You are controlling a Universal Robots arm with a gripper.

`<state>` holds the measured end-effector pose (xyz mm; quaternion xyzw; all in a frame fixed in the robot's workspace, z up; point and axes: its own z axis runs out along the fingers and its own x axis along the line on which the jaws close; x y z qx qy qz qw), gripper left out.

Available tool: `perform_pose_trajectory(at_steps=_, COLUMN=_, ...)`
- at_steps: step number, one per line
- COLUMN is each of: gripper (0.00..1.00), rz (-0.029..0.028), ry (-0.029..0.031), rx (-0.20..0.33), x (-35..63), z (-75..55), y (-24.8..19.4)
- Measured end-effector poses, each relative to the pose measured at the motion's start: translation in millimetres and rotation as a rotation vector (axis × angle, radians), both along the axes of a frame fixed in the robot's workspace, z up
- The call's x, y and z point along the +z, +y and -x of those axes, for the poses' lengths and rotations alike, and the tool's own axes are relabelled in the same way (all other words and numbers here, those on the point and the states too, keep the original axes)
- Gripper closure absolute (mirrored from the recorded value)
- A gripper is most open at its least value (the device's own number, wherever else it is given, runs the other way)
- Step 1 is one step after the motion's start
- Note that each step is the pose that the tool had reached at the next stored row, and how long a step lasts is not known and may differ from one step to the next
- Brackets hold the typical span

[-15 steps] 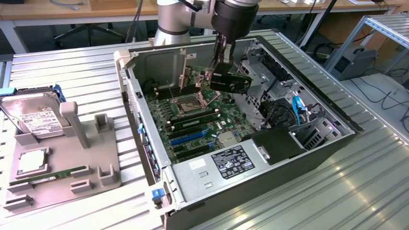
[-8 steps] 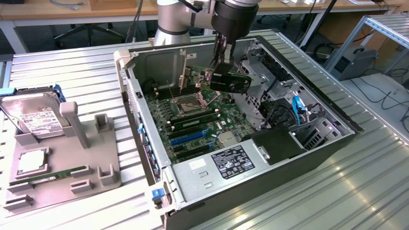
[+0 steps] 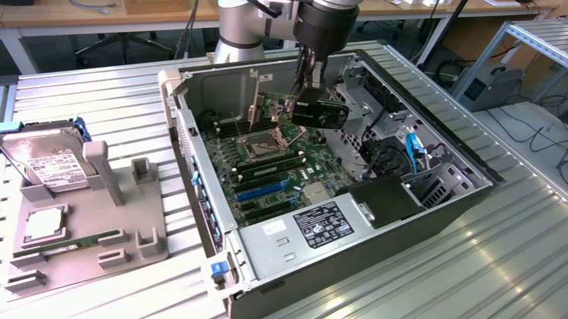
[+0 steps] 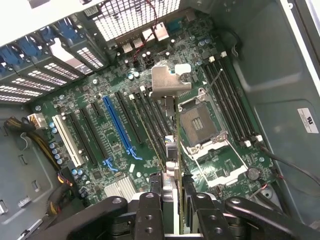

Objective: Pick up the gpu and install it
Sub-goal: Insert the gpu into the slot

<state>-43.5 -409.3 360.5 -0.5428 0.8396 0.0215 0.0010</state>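
Note:
The gpu (image 4: 168, 85) is seen edge-on in the wrist view as a thin card with a silver bracket at its far end. My gripper (image 4: 172, 182) is shut on it, a black finger (image 4: 150, 205) on each side. The card hangs over the motherboard (image 4: 100, 100), between the black expansion slots and the CPU socket (image 4: 197, 122), a little way from the blue slot (image 4: 117, 127). I cannot tell whether its edge touches a slot. In the exterior view my gripper (image 3: 297, 100) reaches down inside the open computer case (image 3: 222, 266), above the motherboard (image 3: 266, 173).
A grey tray (image 3: 133, 219) at the exterior view's left holds a silver hard drive (image 3: 49, 163), a processor chip (image 3: 44, 222) and a green memory stick (image 3: 76, 242). The case walls, power supply (image 3: 310, 229) and drive cage with blue cables (image 3: 413, 149) hem in the board.

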Motion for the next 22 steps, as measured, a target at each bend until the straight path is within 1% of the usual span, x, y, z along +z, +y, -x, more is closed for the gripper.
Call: perform_pose_trajectory(at_steps=22, gripper=0.73, rz=0.0, ry=0.0, rx=0.069, x=-1.0, z=0.0, y=0.0)
